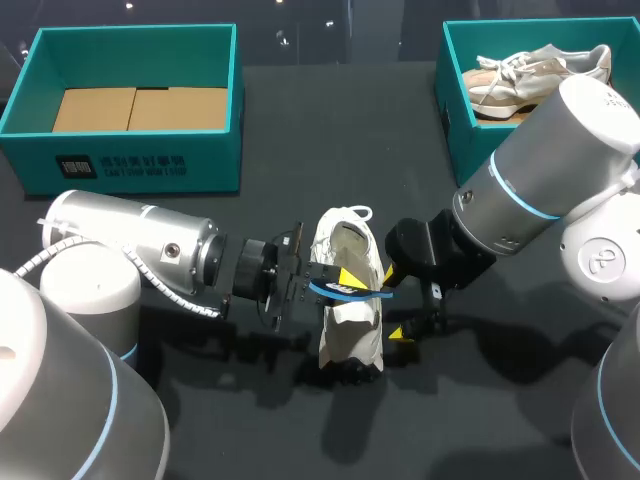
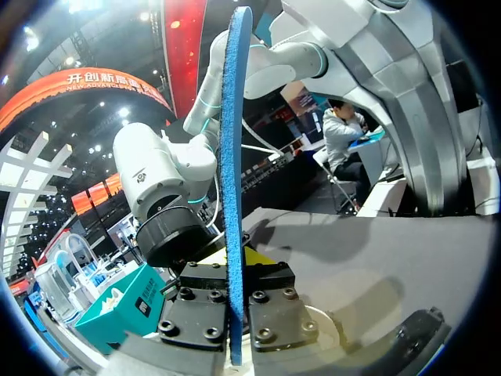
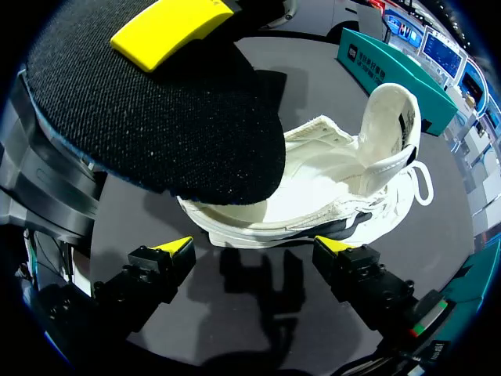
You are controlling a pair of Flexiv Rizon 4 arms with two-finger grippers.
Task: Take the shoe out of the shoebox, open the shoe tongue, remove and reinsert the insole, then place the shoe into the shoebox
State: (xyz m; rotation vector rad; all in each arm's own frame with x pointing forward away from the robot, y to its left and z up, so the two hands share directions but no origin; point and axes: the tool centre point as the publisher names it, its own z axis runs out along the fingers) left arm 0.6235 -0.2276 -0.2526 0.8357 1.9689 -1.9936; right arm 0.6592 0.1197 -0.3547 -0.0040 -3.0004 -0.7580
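A white shoe (image 1: pixel 350 300) lies on the dark table between my two arms, its opening facing up. My left gripper (image 1: pixel 346 282) is shut on the insole (image 1: pixel 352 291), held above the shoe's opening. In the left wrist view the insole (image 2: pixel 232 196) stands edge-on, blue, clamped between the two fingers of that gripper (image 2: pixel 235 286). My right gripper (image 1: pixel 395 302) is open beside the shoe's right flank. In the right wrist view that gripper (image 3: pixel 257 246) is spread wide just short of the shoe (image 3: pixel 344 176), with the insole's black fabric face (image 3: pixel 156 117) hanging over the shoe.
A teal shoebox (image 1: pixel 120 165) with a cardboard floor stands at the back left. Another teal shoebox (image 1: pixel 452 110) at the back right holds a beige shoe (image 1: pixel 530 75). My right arm's large elbow (image 1: pixel 560 160) overhangs that box's front.
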